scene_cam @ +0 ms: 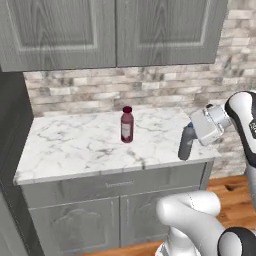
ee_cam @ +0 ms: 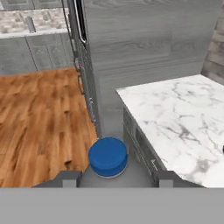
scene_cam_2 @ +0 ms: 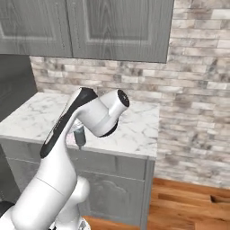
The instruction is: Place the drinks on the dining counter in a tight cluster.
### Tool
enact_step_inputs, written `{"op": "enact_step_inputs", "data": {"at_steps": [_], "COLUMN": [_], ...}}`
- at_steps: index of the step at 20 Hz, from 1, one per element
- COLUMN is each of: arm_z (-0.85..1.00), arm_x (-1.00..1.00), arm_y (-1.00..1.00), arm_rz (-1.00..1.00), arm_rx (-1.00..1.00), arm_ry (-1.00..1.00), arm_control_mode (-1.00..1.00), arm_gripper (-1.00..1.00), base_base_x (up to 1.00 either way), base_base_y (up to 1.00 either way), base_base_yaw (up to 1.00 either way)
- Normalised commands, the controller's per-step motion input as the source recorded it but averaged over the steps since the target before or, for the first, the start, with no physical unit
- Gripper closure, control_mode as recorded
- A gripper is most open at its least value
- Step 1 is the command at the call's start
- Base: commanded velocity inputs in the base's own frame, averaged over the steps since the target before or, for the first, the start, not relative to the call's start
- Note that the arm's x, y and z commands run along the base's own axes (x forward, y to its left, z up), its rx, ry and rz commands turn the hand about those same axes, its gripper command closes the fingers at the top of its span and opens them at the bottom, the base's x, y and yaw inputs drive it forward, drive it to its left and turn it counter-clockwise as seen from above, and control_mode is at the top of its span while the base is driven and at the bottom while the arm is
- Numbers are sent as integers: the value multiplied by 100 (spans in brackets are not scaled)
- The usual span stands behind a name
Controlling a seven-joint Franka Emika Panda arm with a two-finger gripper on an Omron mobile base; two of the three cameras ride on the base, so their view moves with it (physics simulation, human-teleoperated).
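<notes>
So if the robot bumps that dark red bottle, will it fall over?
Probably, even from a light bump. The dark red bottle stands upright on the marble counter, and it looks fairly narrow for its height. Pushed high near the cap, it could tip, and being round, it would likely roll.

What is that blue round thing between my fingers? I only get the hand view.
Observer: It's the cap of a small grey-blue bottle. The left base view shows the gripper shut around its neck, at the front right edge of the marble counter.
Operator: Are there any other drinks?
Observer: A dark red bottle stands upright mid-counter, apart from yours.
Operator: What's above it?
Observer: Grey wall cabinets hang over a brick backsplash.
</notes>
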Motion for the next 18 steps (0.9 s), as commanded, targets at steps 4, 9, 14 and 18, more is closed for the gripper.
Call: {"op": "enact_step_inputs", "data": {"at_steps": [4,9,14,18], "arm_z": [0,0,0,0], "arm_x": [0,0,0,0], "arm_y": [0,0,0,0], "arm_rz": [0,0,0,0], "arm_rx": [0,0,0,0], "arm_ry": [0,0,0,0], "arm_control_mode": [100,100,100,100], "arm_gripper": [100,100,100,100], "base_base_x": [-92,-32,-1,-12], "base_base_y": [-26,-2,0,-6], "base_base_yaw": [57,95,100,98]}}
